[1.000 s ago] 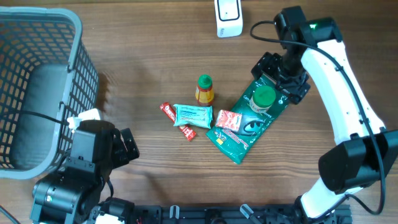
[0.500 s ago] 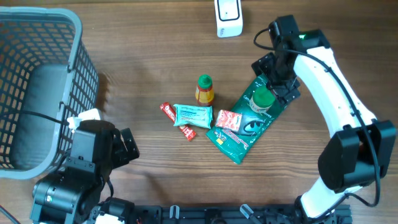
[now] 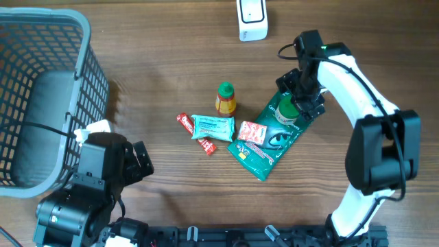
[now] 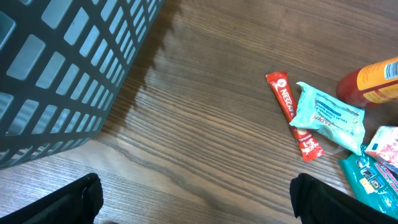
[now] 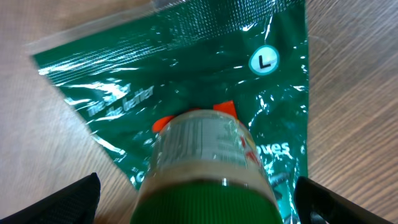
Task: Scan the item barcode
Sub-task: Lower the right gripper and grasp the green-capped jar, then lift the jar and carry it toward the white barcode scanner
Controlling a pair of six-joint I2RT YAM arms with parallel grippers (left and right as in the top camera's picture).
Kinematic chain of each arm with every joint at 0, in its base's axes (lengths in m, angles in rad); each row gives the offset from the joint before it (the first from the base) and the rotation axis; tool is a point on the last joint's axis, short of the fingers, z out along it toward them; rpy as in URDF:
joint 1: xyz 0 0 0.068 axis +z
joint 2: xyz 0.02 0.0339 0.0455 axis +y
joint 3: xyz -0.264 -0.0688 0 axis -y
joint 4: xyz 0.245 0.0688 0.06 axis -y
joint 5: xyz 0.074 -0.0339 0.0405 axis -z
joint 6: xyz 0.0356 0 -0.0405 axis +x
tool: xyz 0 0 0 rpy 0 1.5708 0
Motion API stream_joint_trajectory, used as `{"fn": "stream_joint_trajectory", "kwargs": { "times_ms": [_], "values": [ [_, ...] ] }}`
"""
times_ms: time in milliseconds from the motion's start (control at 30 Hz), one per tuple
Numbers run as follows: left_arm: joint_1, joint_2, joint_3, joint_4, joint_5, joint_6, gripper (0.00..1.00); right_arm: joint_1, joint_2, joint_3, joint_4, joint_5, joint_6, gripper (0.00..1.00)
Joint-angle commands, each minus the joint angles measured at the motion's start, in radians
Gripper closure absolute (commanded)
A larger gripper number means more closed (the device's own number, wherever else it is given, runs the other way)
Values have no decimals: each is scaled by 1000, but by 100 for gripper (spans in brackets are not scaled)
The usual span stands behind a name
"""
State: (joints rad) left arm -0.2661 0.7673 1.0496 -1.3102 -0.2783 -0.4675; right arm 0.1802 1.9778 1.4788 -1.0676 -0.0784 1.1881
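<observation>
1. Right pincer (image 5: 198,208): the jaws are spread fully wide, one on either side of the green-lidded jar (image 5: 205,146), and nothing is gripped.
2. Left pincer (image 4: 199,205): it is likewise held wide open and empty, high over the bare surface (image 4: 186,124) at the near left, beside the grey basket (image 4: 56,68).
3. The jar is stood on the green pouch (image 5: 186,56), right of centre. The white scanner (image 3: 252,19) is placed at the far edge, well apart from it.
4. Nothing of the task is judged done: the jar is yet to be grasped, lifted and shown to the scanner.
5. The right arm (image 3: 357,75) is reached in from the near right and bent leftward, with the wrist angled down over the jar.
</observation>
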Motion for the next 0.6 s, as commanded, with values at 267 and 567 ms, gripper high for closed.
{"fn": "stream_joint_trajectory", "kwargs": {
  "times_ms": [267, 567],
  "values": [
    [5, -1, 0, 0, 5, 15, 0, 2, 97, -10, 2, -53, -38, 13],
    [5, -1, 0, 0, 6, 15, 0, -19, 84, 14, -54, -140, -261, 34]
  ]
}}
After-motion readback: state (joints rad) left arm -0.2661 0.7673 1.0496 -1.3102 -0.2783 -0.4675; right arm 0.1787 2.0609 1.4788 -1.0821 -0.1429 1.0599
